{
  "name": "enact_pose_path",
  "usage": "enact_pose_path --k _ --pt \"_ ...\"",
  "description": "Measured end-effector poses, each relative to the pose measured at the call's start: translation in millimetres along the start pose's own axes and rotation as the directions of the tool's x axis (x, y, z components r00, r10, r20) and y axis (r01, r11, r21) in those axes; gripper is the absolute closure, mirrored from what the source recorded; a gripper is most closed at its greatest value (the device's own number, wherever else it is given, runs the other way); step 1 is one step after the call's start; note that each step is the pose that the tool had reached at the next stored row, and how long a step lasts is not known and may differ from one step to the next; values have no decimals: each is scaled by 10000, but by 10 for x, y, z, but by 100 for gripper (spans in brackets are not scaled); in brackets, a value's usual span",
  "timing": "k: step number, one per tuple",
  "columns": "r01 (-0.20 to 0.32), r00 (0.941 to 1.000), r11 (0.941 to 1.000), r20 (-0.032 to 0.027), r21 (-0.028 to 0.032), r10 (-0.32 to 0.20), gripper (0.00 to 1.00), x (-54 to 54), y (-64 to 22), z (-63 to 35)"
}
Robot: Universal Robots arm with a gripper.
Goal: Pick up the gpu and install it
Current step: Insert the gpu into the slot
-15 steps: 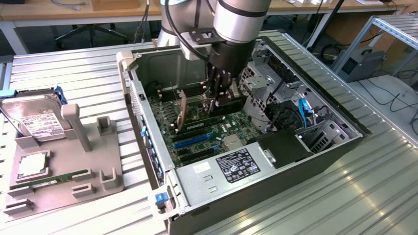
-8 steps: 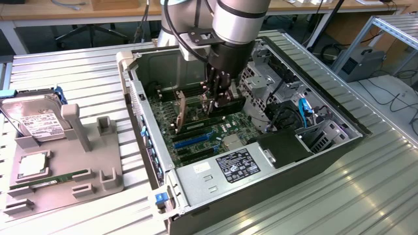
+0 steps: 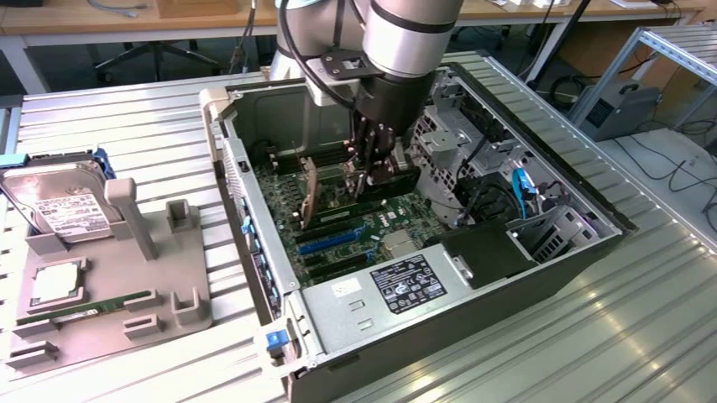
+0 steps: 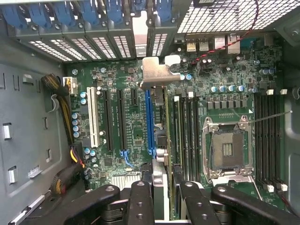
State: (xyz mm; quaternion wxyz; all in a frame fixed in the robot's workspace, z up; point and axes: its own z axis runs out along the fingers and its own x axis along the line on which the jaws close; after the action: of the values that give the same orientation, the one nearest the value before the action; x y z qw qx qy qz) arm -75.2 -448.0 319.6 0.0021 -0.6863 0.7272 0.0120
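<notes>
I hold the gpu (image 4: 167,123) on edge inside the open computer case (image 3: 241,180), with my gripper (image 4: 166,190) shut on it. Its silver end bracket (image 4: 157,71) points toward the row of rear slot covers (image 4: 101,44). In the wrist view the card runs beside the blue expansion slot (image 4: 149,119), between that slot and the black memory slots (image 4: 187,126). Whether it touches the board I cannot tell. In the exterior view my gripper (image 3: 375,172) reaches down into the case over the green motherboard (image 3: 336,243), and the gpu's end bracket looks brownish.
A grey fixture (image 3: 146,311) at the exterior view's left carries a hard drive (image 3: 62,210), a processor (image 3: 56,285) and a green memory stick (image 3: 96,306). In the case are the power supply (image 3: 404,285), a drive cage (image 3: 459,138), cables and the bare CPU socket (image 4: 227,150).
</notes>
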Motion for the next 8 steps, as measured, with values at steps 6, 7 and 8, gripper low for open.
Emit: enact_pose_path --k 6,7,8 --pt "1 10000 10000 -1 -1 -1 73 11 22 7" --pt "1 10000 10000 1 0 -1 73 15 26 10" --pt "0 10000 10000 0 0 0 73 18 29 11"
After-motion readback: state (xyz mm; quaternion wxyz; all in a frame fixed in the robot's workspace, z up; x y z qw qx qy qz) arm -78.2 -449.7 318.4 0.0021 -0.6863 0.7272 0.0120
